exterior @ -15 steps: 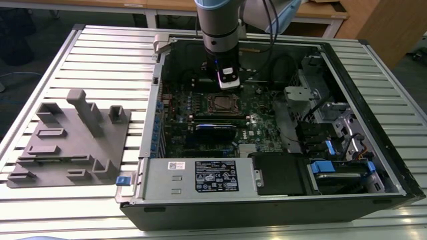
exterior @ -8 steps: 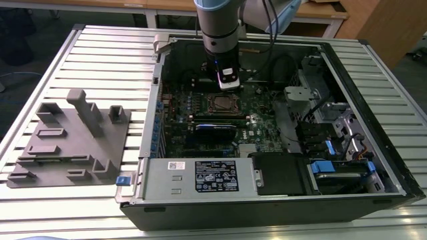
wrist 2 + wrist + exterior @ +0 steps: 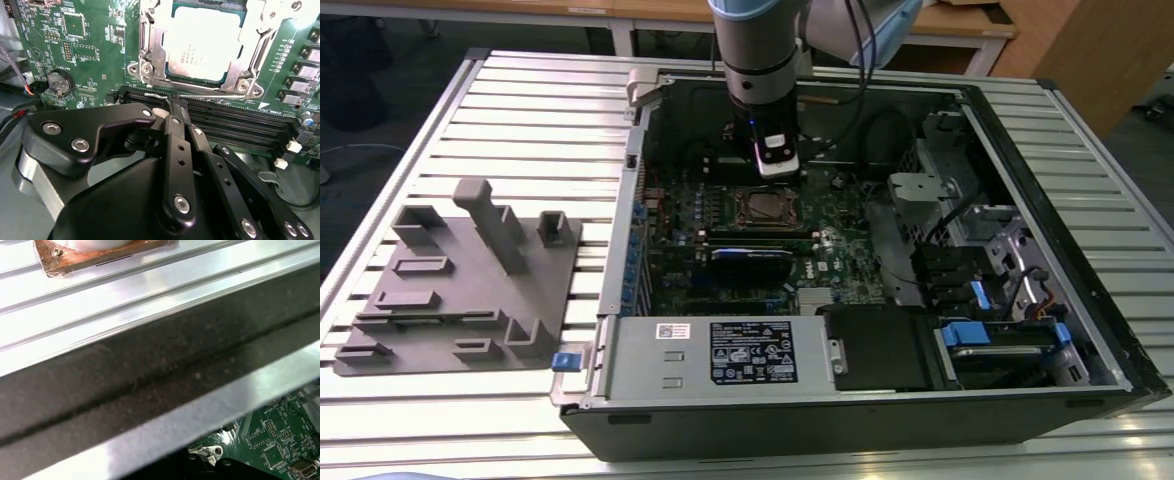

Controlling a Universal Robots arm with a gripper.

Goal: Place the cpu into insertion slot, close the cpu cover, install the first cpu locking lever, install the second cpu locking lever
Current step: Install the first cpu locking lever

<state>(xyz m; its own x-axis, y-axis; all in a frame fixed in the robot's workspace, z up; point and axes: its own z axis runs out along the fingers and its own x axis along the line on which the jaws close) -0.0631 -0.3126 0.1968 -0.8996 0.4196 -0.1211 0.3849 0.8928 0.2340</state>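
Observation:
The cpu, a pale silver square, lies in the insertion slot on the green motherboard. The silvery cpu cover frames it and lies flat around its edges. A thin wire locking lever runs along the socket edge nearest my gripper. My black gripper looks shut, its tips right at that lever; I cannot tell whether they pinch it. In the exterior view the gripper hangs inside the open computer case, just behind the socket.
Long black memory slots lie beside the socket, and a coin battery sits on the board. A power supply and drive bays fill the case front. A grey fixture block stands at the exterior view's left.

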